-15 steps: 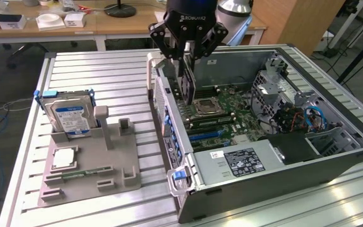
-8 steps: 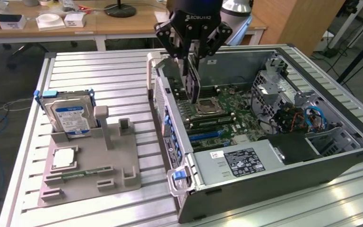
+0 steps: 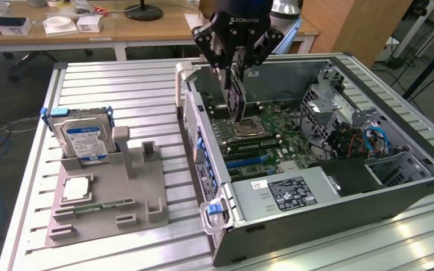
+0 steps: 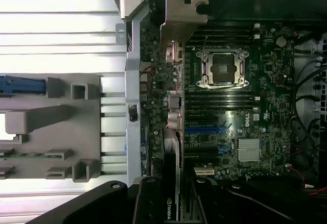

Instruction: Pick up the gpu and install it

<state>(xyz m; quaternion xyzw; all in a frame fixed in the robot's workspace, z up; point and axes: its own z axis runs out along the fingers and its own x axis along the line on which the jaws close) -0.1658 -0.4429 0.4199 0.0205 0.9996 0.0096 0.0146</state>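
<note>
End effector [image 3: 230,63] grips thin, flat gpu [image 3: 237,99].

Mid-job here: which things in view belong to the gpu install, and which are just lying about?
In the job:
- hand, shut on the gpu
- open computer case
- its motherboard

Lying about:
- hard drive, upright in the grey holder
- memory stick, in the same holder

The table [image 3: 111,96] is made of ribbed metal, the fixture [image 3: 115,183] of matt plastic, the gpu [image 4: 182,21] bracket of dull metal.
</note>
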